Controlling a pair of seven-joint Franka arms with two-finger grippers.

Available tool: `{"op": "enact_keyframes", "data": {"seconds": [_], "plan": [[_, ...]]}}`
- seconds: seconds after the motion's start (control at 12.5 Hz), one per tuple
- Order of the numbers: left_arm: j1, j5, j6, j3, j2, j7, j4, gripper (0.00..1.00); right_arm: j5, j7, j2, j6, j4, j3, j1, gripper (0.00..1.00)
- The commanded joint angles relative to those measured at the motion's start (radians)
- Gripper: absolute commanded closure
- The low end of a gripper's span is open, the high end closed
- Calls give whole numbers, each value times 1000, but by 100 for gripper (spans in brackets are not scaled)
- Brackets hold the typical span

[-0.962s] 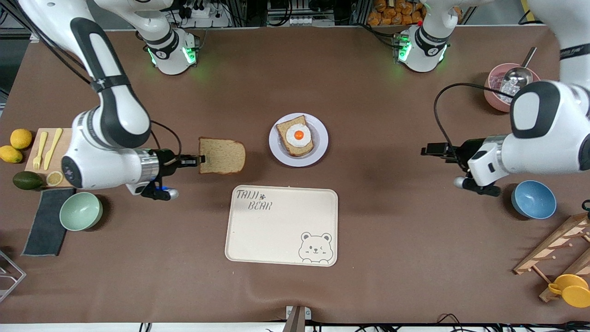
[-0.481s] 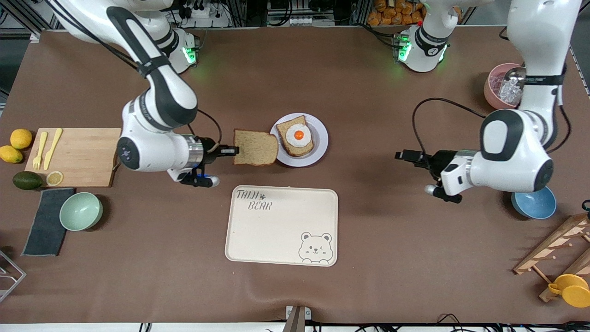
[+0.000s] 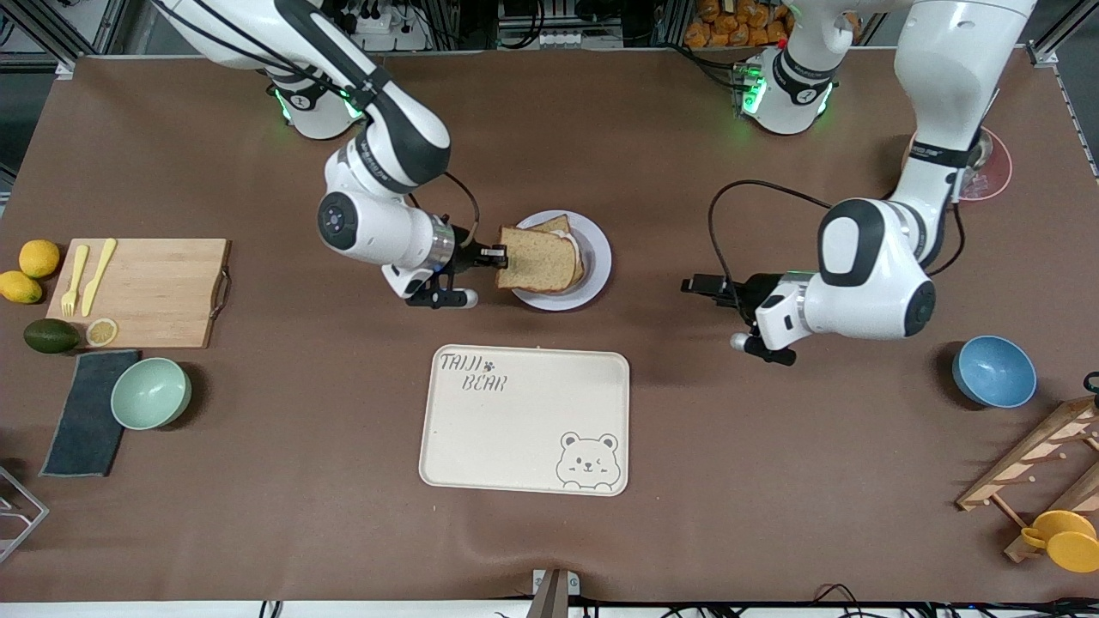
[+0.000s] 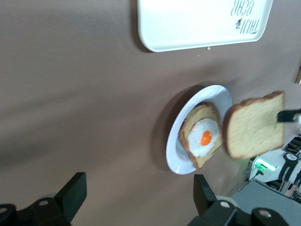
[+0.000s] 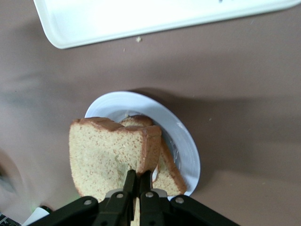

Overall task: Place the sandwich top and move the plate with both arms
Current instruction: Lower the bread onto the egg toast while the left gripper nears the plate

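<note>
Sandwich top (image 3: 537, 258) held over the plate (image 3: 597, 257), edge pinched by the right gripper (image 3: 496, 256).

One plain slice, one egg slice (image 4: 202, 135), one plate, one tray (image 3: 525, 421). The bread looked light, soft and easily dented, best gripped at the crust; the plate stiff, slick, taken by its rim. The left gripper (image 3: 697, 284) moved toward the plate, fingers spread.

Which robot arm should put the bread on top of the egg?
The right arm. Its right gripper is shut on the sandwich top, held over the plate and the egg slice. The left gripper moves open and empty toward the plate.
</note>
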Motion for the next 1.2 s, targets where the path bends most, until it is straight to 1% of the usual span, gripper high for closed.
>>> {"op": "enact_keyframes", "data": {"seconds": [0.0,0.16,0.24,0.4,0.64,0.72,0.8,0.88,0.96,1.04,1.12], "plan": [[5,-87,171,-82,-58,31,-141,0,-26,73,12,71,-16,38,-1,100],[8,-139,328,-157,-57,42,-212,0,-29,76,23,120,-33,38,34,100],[8,-190,371,-177,-57,73,-237,0,-30,77,26,142,-42,38,54,100],[5,-340,416,-188,-55,184,-280,0,-43,75,46,214,-79,36,73,100],[-10,-607,450,-197,-43,356,-317,0,-62,75,59,228,-103,35,71,100],[-27,-646,469,-197,-37,370,-318,0,-62,76,66,229,-105,33,70,97],[-45,-654,497,-197,-29,370,-318,0,-62,98,70,228,-103,33,64,53],[-56,-664,515,-197,-28,370,-318,0,-62,172,70,226,-99,33,61,34],[-59,-680,520,-197,-28,370,-324,0,-62,210,69,222,-91,33,61,11],[-61,-687,520,-197,-28,370,-330,0,-63,207,57,216,-91,33,56,0],[-69,-689,522,-197,-28,370,-333,0,-63,207,38,203,-88,35,41,0]]}}
